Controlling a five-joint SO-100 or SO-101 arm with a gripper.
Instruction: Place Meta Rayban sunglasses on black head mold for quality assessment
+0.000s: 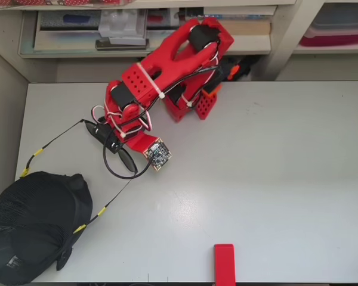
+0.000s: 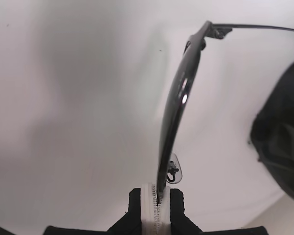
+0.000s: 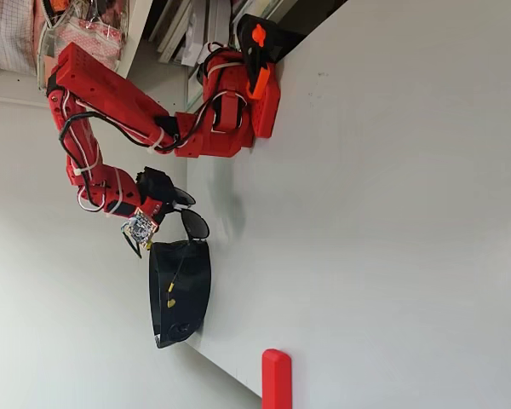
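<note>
Sunglasses [image 1: 116, 152] in gripper [image 2: 157, 200], temples open toward head mold [image 1: 33, 226].

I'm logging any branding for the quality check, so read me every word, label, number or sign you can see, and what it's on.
No text can be read in any view.
Sunglasses: no brand mark visible.
Head mold: a small pale patch, too blurred to read.
Shelf items: too small to read.

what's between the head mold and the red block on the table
Nothing: in the overhead view the tabletop is bare between the head mold and the red block.
</note>
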